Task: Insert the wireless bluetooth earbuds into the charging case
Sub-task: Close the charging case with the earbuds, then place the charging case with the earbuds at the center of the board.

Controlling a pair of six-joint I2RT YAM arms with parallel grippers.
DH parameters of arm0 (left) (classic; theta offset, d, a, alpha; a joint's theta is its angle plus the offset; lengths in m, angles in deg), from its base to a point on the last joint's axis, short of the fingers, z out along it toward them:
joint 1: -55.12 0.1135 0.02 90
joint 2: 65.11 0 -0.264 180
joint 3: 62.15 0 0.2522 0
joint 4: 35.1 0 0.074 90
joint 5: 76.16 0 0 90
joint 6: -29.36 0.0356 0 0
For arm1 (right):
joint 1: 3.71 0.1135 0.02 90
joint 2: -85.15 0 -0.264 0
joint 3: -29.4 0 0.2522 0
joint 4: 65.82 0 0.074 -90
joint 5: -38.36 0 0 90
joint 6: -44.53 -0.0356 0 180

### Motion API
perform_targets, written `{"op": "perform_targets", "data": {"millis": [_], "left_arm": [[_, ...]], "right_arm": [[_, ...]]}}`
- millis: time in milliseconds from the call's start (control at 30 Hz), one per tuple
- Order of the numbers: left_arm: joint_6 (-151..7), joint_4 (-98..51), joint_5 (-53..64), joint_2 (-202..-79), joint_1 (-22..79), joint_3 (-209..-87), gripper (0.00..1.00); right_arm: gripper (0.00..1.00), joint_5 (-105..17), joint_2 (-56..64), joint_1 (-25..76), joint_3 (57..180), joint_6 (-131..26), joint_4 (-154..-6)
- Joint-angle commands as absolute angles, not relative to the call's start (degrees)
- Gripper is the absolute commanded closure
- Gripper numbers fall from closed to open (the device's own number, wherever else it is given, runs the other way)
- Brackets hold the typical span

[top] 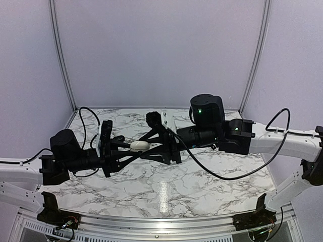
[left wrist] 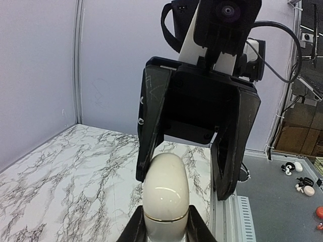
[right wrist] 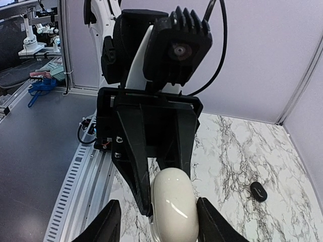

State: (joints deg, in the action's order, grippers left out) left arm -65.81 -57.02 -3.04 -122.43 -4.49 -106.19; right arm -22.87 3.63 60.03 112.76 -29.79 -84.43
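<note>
The white charging case is held above the marble table with its lid down; a thin seam rings it. My left gripper is shut on its lower part. It also shows at the centre of the top view, charging case between both arms. My right gripper faces it and straddles the case. One right finger touches the case and the other finger stands apart, so the jaws are open. A small black oval case lies on the table to the side.
The table's metal rail runs along the near edge. Beyond it, small loose items lie on a grey bench. White enclosure walls stand behind and beside the table.
</note>
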Motion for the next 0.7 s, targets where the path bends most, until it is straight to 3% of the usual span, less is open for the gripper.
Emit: {"op": "perform_targets", "data": {"millis": [0,300,667], "left_arm": [[-67.2,-58.6,0.2,-122.4,-3.0,-108.2,1.0],[-73.3,-57.9,7.0,-124.8,0.4,-108.0,1.0],[-90.0,-54.5,5.8,-136.2,14.0,-108.2,1.0]], "right_arm": [[0.49,-21.3,4.9,62.0,114.4,-28.5,-87.9],[0.37,-27.0,9.4,56.7,108.8,-35.3,-78.3],[0.25,-36.5,13.6,53.6,103.4,-39.8,-73.4]]}}
